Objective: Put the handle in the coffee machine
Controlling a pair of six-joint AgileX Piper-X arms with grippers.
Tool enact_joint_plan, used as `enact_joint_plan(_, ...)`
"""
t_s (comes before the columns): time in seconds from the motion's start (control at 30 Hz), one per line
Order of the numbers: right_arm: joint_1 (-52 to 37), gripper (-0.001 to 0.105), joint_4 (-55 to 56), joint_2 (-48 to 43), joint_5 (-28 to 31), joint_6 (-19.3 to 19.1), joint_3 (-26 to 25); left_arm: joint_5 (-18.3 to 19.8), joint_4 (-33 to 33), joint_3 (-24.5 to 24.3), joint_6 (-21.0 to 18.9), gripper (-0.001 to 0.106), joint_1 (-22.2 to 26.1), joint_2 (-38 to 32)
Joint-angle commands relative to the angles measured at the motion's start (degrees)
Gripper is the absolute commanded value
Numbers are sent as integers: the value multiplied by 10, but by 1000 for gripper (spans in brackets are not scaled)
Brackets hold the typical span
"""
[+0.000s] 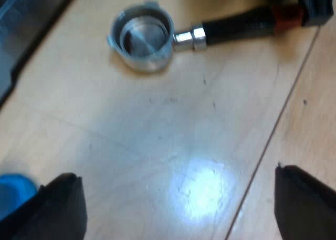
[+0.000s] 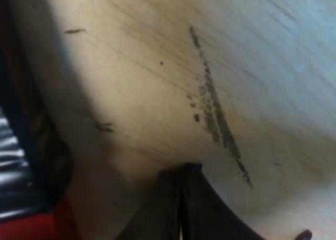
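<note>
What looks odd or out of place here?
The holder lies loose on the table, not locked in a machine. A dark scuff streaks the wood by the right hand. Nothing looks spilled or broken.

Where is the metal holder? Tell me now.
The metal holder lies loose on the wooden table, basket upward, ahead of the open left gripper; its red handle end lies beside the right gripper.
</note>
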Motion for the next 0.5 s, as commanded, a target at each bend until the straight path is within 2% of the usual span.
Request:
enact_joint_plan(0.03,48,0,-41,20,-66,26,-11,-27,29,-6,0,74,-3,2)
enact_joint_plan(0.23,72,0,-82,45,-96,39,-52,-64,39,-7,0,74,-3,2)
enact_joint_plan(0.5,76,0,-114,105,-108,39,-129,-66,53,-15,0,74,-3,2)
